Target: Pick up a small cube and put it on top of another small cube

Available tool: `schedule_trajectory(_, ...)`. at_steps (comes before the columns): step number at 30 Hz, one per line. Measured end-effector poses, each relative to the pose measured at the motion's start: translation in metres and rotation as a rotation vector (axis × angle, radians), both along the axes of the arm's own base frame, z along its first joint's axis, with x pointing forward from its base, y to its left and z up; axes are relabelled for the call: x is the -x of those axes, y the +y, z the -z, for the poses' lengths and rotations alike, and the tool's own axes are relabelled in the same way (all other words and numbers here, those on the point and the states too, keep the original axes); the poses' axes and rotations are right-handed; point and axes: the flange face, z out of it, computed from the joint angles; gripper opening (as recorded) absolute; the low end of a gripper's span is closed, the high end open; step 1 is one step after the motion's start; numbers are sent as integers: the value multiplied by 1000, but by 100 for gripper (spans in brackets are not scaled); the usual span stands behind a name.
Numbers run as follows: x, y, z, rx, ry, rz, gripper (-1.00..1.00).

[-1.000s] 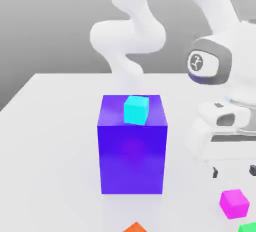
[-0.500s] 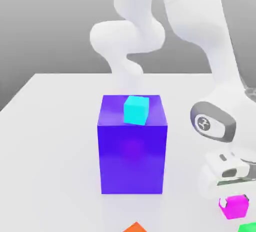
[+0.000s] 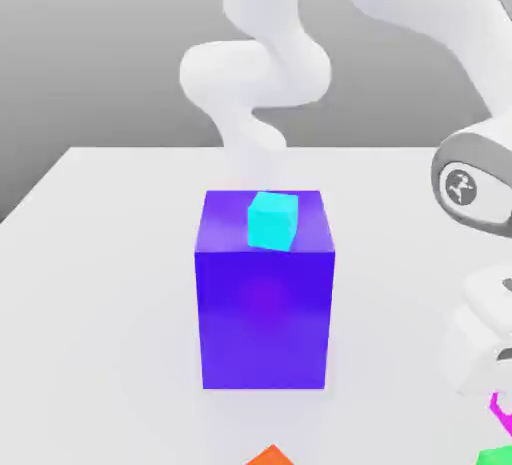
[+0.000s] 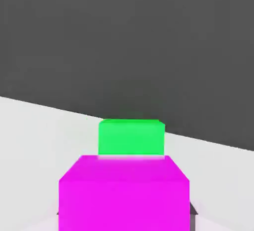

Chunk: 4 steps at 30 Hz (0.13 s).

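claw (image 3: 505, 411) closed on the pink cube (image 4: 124, 195), out to the exterior view's right of the blue block (image 3: 265, 318). going left to right there, an orange thing (image 3: 271, 456) lies in front of the block, the cyan cube (image 3: 273, 221) sits on top of it, and the green cube (image 3: 495, 456) is off to its right.

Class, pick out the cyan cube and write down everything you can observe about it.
The cyan cube is small, bright and plain-faced, smooth like plastic, with no marks or separate parts visible. It looks whole. It sits flat but slightly turned on top of the big blue-violet block, near the front edge. Nothing else appears to touch it.
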Motion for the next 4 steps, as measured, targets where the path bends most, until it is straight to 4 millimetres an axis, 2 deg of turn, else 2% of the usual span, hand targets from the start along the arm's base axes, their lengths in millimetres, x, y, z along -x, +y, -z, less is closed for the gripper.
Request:
schedule_trajectory(1,0,0,15,0,0,-1,100)
schedule_trajectory(4,0,0,15,0,0,-1,100)
